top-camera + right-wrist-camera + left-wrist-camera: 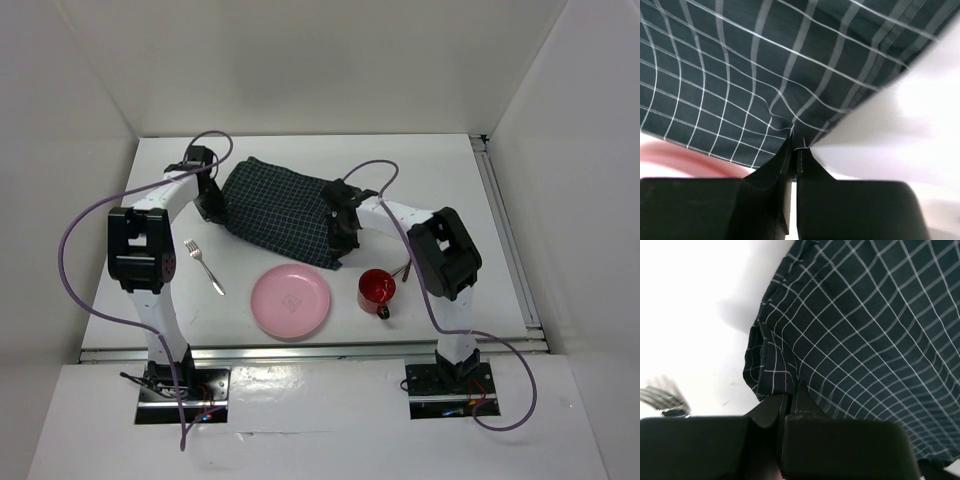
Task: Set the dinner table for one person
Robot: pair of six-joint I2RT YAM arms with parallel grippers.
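A dark navy checked cloth [280, 205] lies rumpled at the middle of the white dinner table [440, 180]. My left gripper [212, 212] is shut on the cloth's left corner [771, 375]. My right gripper [338, 252] is shut on its near right corner [795, 131], and the fabric puckers at the pinch. A pink plate [290, 301] sits near the front edge, a silver fork [203, 266] lies to its left, and a red mug [377, 291] stands to its right. The plate's rim [670, 155] shows as a pink blur in the right wrist view.
A brownish utensil [403, 270] pokes out from behind my right arm, beside the mug. The blurred fork [665, 400] lies just left of my left gripper. White walls close in on three sides. A metal rail [505, 235] runs along the table's right edge.
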